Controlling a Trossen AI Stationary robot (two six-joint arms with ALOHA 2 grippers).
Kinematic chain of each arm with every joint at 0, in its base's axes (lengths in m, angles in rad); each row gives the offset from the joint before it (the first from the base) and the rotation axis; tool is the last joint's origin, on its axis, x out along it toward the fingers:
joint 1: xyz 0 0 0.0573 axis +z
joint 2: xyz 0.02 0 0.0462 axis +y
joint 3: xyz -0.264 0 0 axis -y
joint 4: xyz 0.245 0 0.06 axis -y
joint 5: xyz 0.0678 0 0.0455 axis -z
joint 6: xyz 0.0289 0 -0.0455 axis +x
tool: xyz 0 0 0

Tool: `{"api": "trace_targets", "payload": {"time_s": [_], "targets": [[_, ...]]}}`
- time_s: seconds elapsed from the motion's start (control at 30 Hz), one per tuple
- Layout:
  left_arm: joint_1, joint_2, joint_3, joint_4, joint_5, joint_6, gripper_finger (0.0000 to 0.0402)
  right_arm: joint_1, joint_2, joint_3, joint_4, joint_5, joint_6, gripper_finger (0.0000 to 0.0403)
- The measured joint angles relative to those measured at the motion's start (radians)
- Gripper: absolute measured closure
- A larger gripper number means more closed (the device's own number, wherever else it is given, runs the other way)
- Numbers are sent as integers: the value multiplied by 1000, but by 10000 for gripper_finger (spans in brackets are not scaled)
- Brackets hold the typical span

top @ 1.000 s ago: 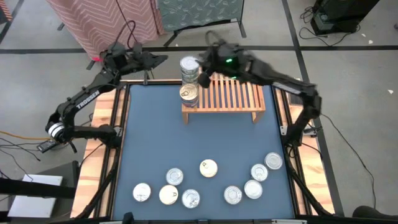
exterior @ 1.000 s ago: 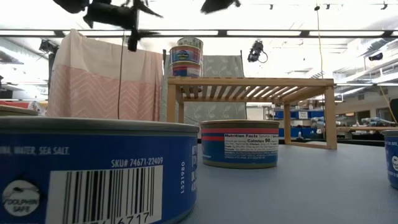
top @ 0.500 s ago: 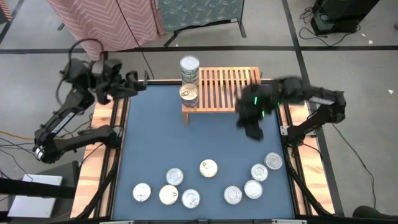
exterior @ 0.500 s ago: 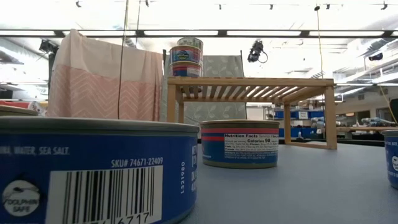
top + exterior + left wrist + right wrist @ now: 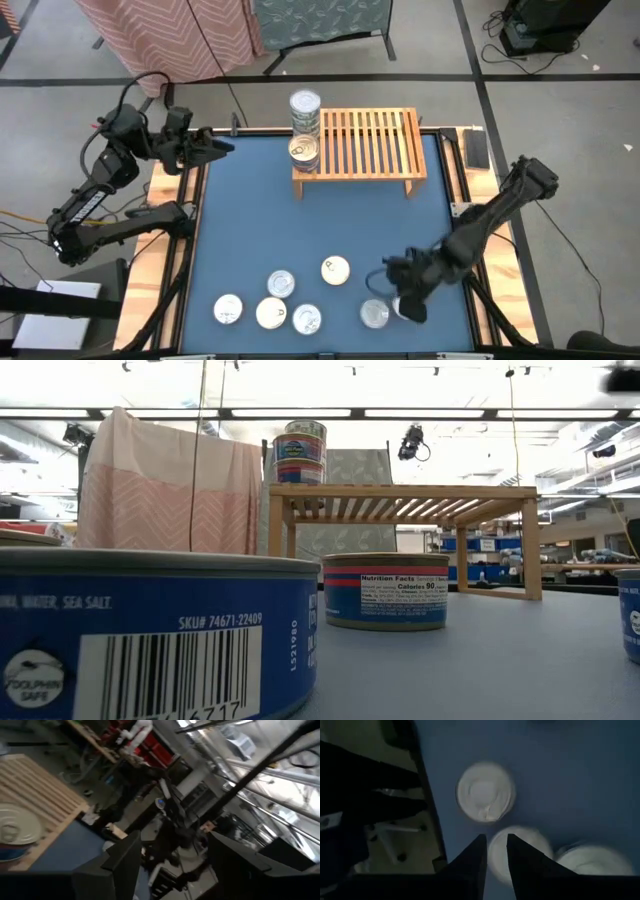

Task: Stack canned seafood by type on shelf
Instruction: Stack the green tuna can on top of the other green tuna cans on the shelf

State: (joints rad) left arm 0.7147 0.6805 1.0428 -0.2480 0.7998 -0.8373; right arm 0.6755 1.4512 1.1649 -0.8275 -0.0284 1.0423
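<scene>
Since the earlier frames the right gripper [image 5: 408,303] has swung from the shelf [image 5: 365,145] down to the near-right tins, and the left gripper [image 5: 205,150] has drawn back to the surface's [image 5: 250,220] far-left edge.

The nearest tin [image 5: 150,635] reads "WATER, SEA SALT", "SKU# 74671-22409", "DOLPHIN SAFE". A red-banded tin [image 5: 385,592] shows "Nutrition Facts, Calories 90".

The left fingers [image 5: 122,865] stand apart, empty. Two stacks of tins stand at the shelf's left end, one behind the other. The right fingers [image 5: 472,865] are almost together above a silver tin [image 5: 520,852], holding nothing.
</scene>
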Motion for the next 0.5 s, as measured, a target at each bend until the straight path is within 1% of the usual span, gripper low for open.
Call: {"api": "trace_targets", "payload": {"time_s": [0.1, 0.17, 0.37, 0.5], "targets": [[-4, 17, 0, -10, -12, 19, 172, 55, 43, -49, 89, -4, 109, 323], [-5, 29, 0, -10, -21, 27, 172, 78, 80, -57, 95, -10, 157, 323], [-5, 68, -1, -24, -30, 73, 172, 141, 178, -57, 90, -40, 219, 323], [-5, 83, -1, -41, -29, 74, 172, 154, 235, -57, 87, -65, 216, 323]]}}
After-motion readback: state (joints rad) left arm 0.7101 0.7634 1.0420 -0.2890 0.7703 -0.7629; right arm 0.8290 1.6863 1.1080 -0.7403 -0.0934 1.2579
